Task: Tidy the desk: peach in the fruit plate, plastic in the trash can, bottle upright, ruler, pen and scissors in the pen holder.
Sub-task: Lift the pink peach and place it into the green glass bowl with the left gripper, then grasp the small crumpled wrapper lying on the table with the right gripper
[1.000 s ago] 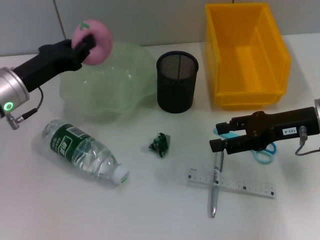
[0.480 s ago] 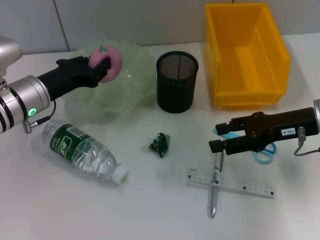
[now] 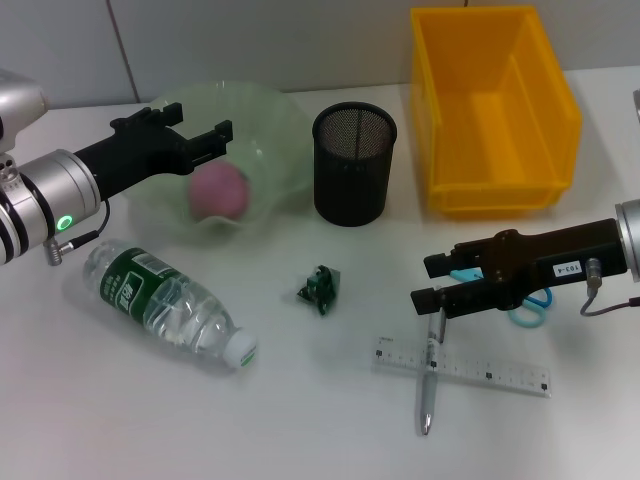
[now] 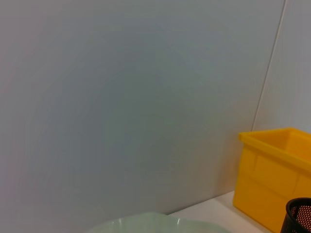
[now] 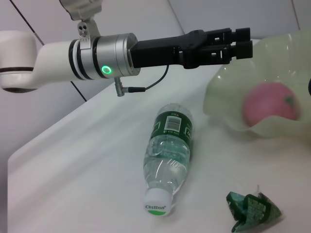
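Bare table between bottle [image 3: 168, 305] and ruler [image 3: 463, 366], only green plastic scrap [image 3: 320, 288] there. Pen holder [image 3: 354, 163] crowded between fruit plate [image 3: 268, 115] and yellow bin [image 3: 492, 108].

Peach [image 3: 220, 190] lies in fruit plate [image 3: 270, 120], far left. Pen holder [image 3: 354, 163] just right of plate; bin [image 3: 492, 110] farther right. Bottle [image 3: 168, 302] on its side before plate. Plastic scrap [image 3: 320, 288] mid-surface. Pen [image 3: 430, 385] crosses ruler [image 3: 463, 366]; scissors [image 3: 528, 305] behind them.
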